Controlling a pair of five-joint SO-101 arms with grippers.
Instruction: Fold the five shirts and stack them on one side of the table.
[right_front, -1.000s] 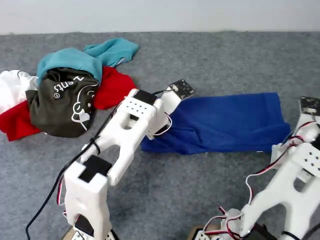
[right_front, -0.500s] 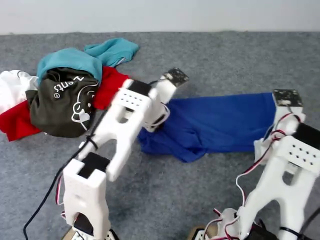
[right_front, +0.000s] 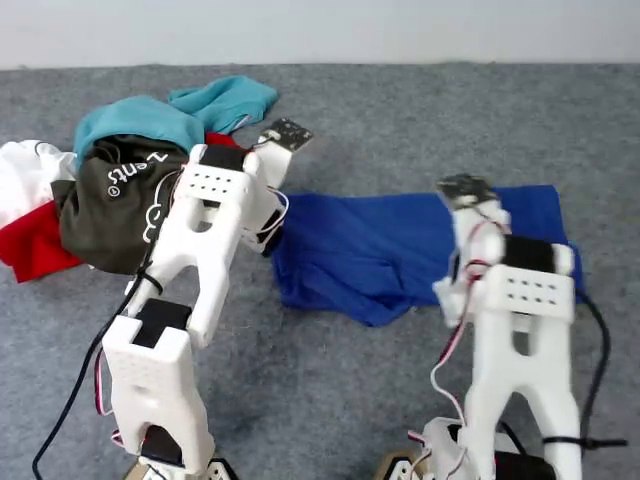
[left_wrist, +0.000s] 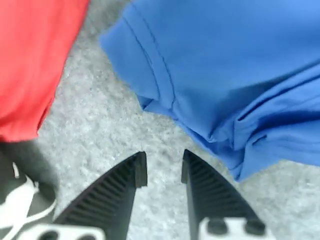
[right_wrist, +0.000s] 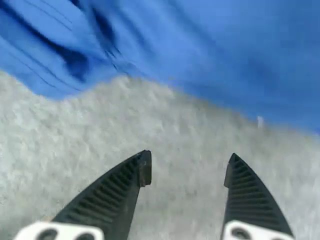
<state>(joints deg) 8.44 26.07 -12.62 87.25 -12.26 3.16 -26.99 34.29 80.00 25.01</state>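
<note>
The blue shirt (right_front: 400, 250) lies as a soft, rumpled band across the middle of the worktop (right_front: 450, 110). It is a smooth knit with a double-stitched hem, its left end is bunched into loose folds, and its near edge sags to a blunt point. The worktop is covered in a grey, nubbly, felt-like mat. At the far left the other shirts are heaped together: a teal shirt (right_front: 150, 115) on top, a dark shirt (right_front: 110, 215) with white print slumped in front, and a red shirt (right_front: 30, 250) and a white shirt (right_front: 20, 170) spreading out beneath. The left claw (left_wrist: 160, 170) has ribbed black fingers parted by a narrow gap and grips nothing. It hangs over bare mat between the red shirt and the blue shirt's hemmed corner, touching neither. The right claw (right_wrist: 187, 172) is partly open and empty above bare mat, just off an edge of the blue shirt. Open grey mat runs behind the blue shirt to the far wall and across the near side between the two arm bases.
</note>
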